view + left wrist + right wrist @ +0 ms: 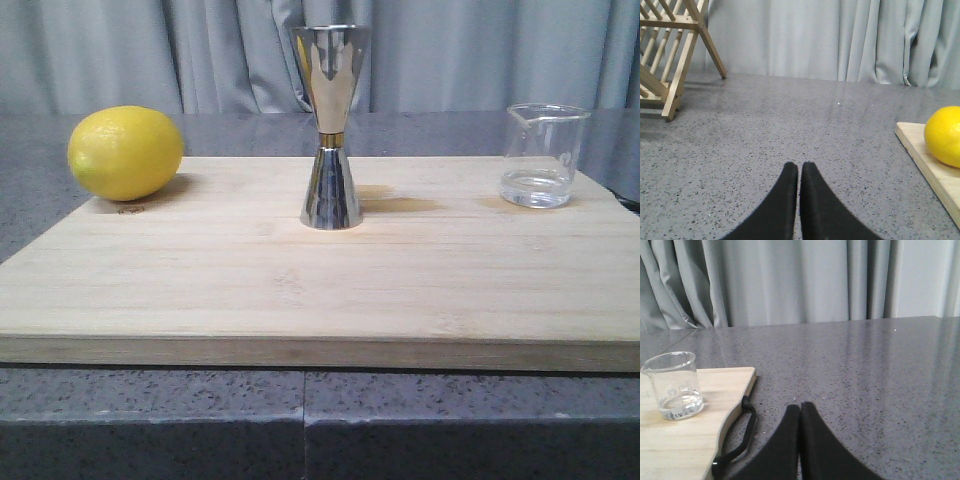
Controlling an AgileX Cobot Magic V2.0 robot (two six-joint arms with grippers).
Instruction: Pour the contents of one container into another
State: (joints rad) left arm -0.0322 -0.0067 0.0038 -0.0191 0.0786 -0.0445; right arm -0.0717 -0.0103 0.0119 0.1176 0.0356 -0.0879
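Wooden board (pixel 200 290), beaker (pixel 541 155) holding little clear liquid, steel cup (pixel 330 125), both tools (pixel 799 170) (pixel 800 410) pressed together.

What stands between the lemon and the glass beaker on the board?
In the front view, the steel hourglass cup stands upright between the lemon and the glass beaker.

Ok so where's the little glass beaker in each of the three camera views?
Front view: glass beaker stands on the far right of the wooden board, right of the steel cup.
Left wrist view: not in it; the board's corner and the lemon show.
Right wrist view: at the left edge, on the board near its strap end.
Shared landmark: the wooden board.
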